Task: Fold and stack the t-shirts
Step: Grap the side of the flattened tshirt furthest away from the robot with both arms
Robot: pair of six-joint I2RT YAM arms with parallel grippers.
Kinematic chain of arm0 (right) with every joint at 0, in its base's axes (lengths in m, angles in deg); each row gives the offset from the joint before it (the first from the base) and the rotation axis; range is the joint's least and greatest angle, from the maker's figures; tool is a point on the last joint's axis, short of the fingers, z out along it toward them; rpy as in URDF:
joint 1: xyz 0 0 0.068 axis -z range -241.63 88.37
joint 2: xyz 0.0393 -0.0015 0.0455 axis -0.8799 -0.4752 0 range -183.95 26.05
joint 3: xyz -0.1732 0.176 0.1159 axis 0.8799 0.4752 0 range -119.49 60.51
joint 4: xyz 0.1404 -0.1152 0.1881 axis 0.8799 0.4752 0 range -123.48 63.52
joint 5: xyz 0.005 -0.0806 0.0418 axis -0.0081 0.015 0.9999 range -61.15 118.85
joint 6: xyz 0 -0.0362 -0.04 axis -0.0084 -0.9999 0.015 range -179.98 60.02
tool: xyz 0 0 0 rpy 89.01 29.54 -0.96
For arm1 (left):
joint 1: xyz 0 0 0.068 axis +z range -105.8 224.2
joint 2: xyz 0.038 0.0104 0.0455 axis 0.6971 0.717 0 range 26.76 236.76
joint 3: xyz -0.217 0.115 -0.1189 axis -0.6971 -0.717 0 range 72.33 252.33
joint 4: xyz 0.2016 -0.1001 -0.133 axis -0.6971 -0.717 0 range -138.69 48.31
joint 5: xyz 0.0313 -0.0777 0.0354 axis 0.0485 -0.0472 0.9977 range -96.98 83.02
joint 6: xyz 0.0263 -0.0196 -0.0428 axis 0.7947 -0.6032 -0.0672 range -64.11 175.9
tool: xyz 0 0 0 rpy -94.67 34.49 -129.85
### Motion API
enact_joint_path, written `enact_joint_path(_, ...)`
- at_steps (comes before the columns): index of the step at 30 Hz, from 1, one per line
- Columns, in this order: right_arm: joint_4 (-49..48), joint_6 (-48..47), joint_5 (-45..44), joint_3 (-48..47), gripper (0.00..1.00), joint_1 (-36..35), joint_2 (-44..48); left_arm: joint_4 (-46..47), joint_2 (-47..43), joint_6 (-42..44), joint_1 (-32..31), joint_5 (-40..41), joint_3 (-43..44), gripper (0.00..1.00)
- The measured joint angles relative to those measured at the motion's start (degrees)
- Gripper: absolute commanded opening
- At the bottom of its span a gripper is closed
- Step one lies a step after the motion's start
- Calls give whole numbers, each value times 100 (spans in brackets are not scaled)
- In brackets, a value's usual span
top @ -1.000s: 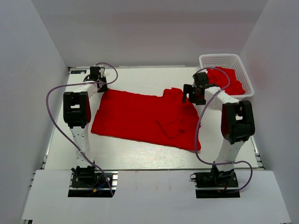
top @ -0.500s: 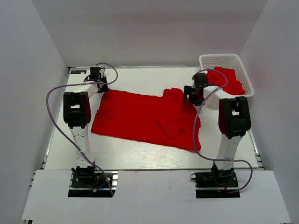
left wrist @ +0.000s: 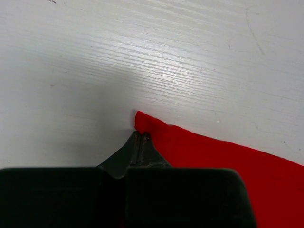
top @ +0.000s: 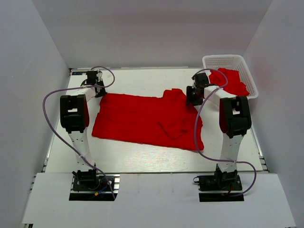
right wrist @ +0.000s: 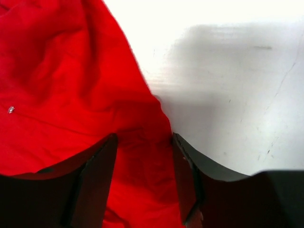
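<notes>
A red t-shirt (top: 147, 118) lies spread flat across the middle of the table. My left gripper (top: 100, 91) is at its far left corner and is shut on that corner; in the left wrist view the jaws (left wrist: 141, 135) are pressed together with the red corner (left wrist: 145, 124) poking out past the tips. My right gripper (top: 192, 95) is at the shirt's far right edge, near the sleeve. Its fingers (right wrist: 95, 175) are open and straddle the red cloth (right wrist: 61, 85), low over the table. Another red shirt (top: 231, 81) lies crumpled in the basket.
A white lattice basket (top: 223, 59) stands at the far right corner, just behind my right arm. White walls enclose the table on the left, back and right. Purple cables loop from both arms over the table.
My left gripper has moved a little left and toward me with the shirt corner, pulling that edge out. My right gripper has come down over the shirt's far right edge.
</notes>
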State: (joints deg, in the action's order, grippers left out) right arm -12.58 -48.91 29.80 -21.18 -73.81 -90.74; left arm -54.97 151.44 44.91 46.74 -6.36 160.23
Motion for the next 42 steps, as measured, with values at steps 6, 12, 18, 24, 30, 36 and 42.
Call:
enact_joint_path(6,24,-48,-210,-234,80,-33,-118,-4,0,28,66,-96,11,0)
enact_joint_path(12,212,-131,-275,-688,76,-31,-299,-20,4,87,74,-155,24,0)
enact_joint_path(18,223,-195,-293,-960,68,-98,-474,-26,11,116,79,-214,37,0)
enact_joint_path(24,313,-256,-409,-984,68,-238,-627,-107,33,164,79,-243,98,0)
enact_joint_path(30,313,-291,-533,-984,52,-319,-645,-190,61,179,79,-264,173,0)
enact_joint_path(36,291,-317,-590,-984,17,-306,-669,-275,129,212,79,-306,297,0)
enact_joint_path(42,267,-269,-533,-984,0,-306,-678,-260,155,374,79,-461,337,0)
